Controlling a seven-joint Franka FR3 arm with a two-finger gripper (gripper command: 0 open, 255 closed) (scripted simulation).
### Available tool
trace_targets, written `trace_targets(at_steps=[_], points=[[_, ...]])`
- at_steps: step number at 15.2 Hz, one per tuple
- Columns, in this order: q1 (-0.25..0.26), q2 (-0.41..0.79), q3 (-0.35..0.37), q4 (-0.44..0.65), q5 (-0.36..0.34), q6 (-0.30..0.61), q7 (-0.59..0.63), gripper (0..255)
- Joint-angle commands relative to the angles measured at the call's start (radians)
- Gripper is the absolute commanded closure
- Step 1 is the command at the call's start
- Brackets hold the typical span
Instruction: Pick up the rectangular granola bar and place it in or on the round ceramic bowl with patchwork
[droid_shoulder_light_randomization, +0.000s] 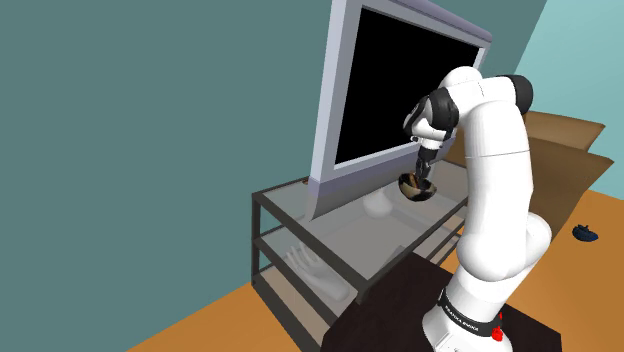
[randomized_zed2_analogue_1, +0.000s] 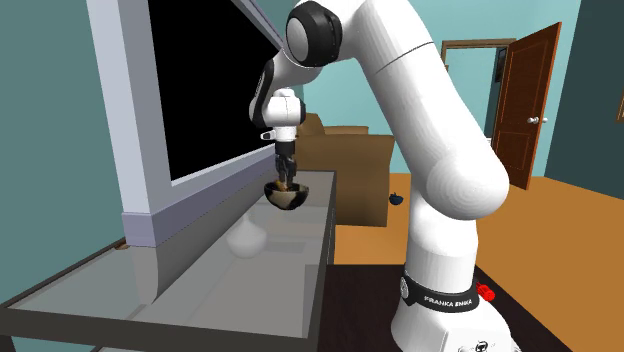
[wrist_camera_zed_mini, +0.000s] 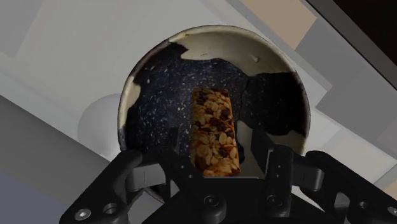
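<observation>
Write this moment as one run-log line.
black gripper: low over round dark-and-cream bowl | brown rectangular granola bar: at gripper, over bowl's interior

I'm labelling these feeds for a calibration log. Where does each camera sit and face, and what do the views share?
Shoulder view: beside and a little behind the stand, looking down over the table toward the screen; stand and arm show.
Second exterior view: low at the table's end, looking along it, screen on its left; arm and stand show.
Wrist view: on the arm's end, looking down into the bowl at the granola bar; end effector shows.
Shared: all three have the end effector above the bowl.
</observation>
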Motion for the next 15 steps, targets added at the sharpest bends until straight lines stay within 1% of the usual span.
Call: trace_targets(at_steps=[1, 5, 9, 15], points=[[0.0, 0.0, 0.0, 0.0, 0.0, 0.0, 0.0, 0], [0.0, 0.0, 0.0, 0.0, 0.0, 0.0, 0.0, 0], [0.028, -0.065, -0.041, 0.046, -0.06, -0.094, 0.037, 0], [0.028, -0.065, -0.041, 0.046, -0.06, -0.094, 0.037, 0]])
